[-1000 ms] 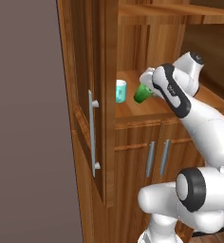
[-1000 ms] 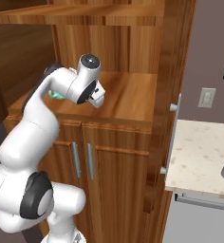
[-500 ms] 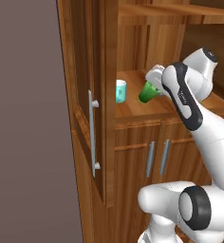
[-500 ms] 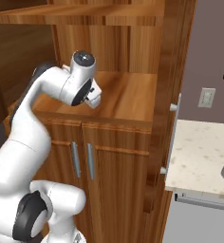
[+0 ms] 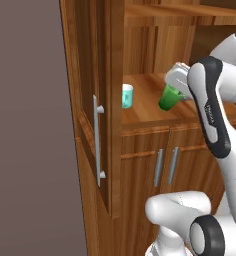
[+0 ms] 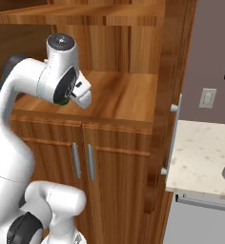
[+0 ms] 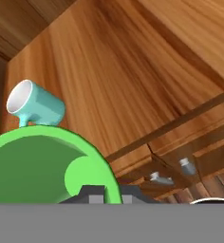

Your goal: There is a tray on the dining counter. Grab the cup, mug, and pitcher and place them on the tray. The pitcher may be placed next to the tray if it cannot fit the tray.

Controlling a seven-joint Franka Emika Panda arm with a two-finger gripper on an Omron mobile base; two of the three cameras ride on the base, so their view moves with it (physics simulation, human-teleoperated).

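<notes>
Cup point(image 5: 169, 97) first: I have my gripper point(image 5: 178, 89) pinching its rim, lifted off the shelf point(image 5: 149, 106) beside the mug point(image 5: 127, 95). Next I need to carry it to the tray.

Two base views flanking the wooden shelf point(image 5: 150, 102) — hand view close above it.

Mug point(image 5: 127, 96) stands beside cup point(image 5: 169, 98); open shelf point(image 6: 128, 97) to the right

Glossy, smooth green cup point(image 5: 169, 98); the teal mug point(image 5: 127, 95), left of centre, looks glazed. Cabinet shelf point(image 6: 128, 97) is polished brown wood; door handles point(image 5: 98, 140) are matt grey metal.
</notes>
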